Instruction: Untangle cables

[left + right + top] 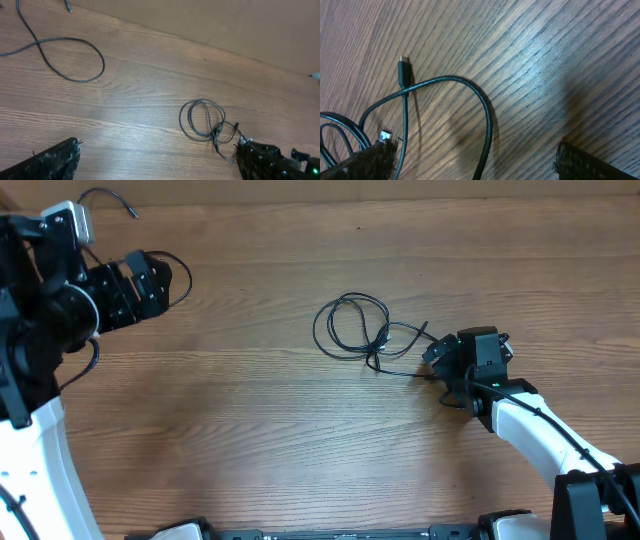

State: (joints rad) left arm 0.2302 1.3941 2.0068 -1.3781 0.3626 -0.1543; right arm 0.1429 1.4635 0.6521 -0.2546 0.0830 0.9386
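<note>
Three views. Overhead: tangle (358, 330) of cables at table (250, 460) centre. Right claw (438, 362) at its 4 o'clock, jaws apart, nothing held; we judge it poised for trailing strand. Left claw (162, 278) far off at 9 o'clock, spread, empty. Loose cable (105, 194) at 10 o'clock corner.
Left wrist: loose cable loops near back edge (225, 50); we see bare wood round tangle.
Right wrist: fingers (365, 162) wide, strand between; plug (403, 67) at 11 o'clock; open room at 1 o'clock.
</note>
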